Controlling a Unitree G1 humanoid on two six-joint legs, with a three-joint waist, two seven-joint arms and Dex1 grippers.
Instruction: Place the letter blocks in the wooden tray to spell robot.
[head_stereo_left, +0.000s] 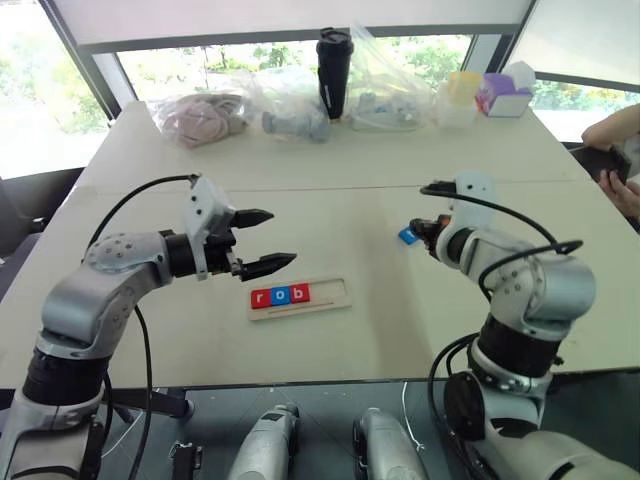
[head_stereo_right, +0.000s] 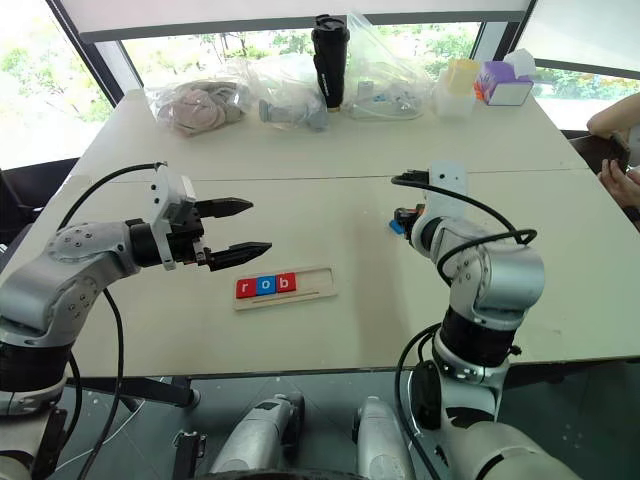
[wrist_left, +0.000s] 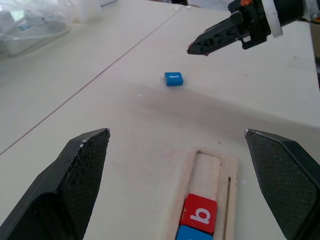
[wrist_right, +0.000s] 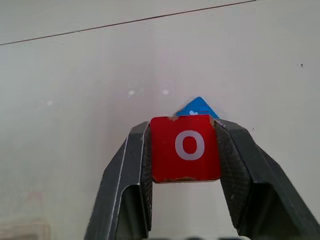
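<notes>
Gripping red "o" block (wrist_right: 185, 148) (right pincer (wrist_right: 184, 150))

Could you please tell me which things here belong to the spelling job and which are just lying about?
Job: wooden tray holding r, o, b; red o block in right gripper; blue t block on table.
Lying about: black tumbler, plastic bags, tissue box.

Pale cream table (head_stereo_left: 330, 165) – two tops butted, seam line running across the middle. Windows (head_stereo_left: 20, 90) along the far side, dark frames, strong daylight, green foliage outside. At 12 o'clock a black tumbler (head_stereo_left: 334, 70); clear plastic bags (head_stereo_left: 285, 100) beside it, one at 11 o'clock holding something pinkish, possibly cloth. At 1 o'clock a translucent container (head_stereo_left: 458, 98) and a purple-and-white box (head_stereo_left: 505, 95). At 3 o'clock a person's arm (head_stereo_left: 612, 130) – dark object in hand. Dark floor (head_stereo_left: 330, 400) below the near edge.
</notes>
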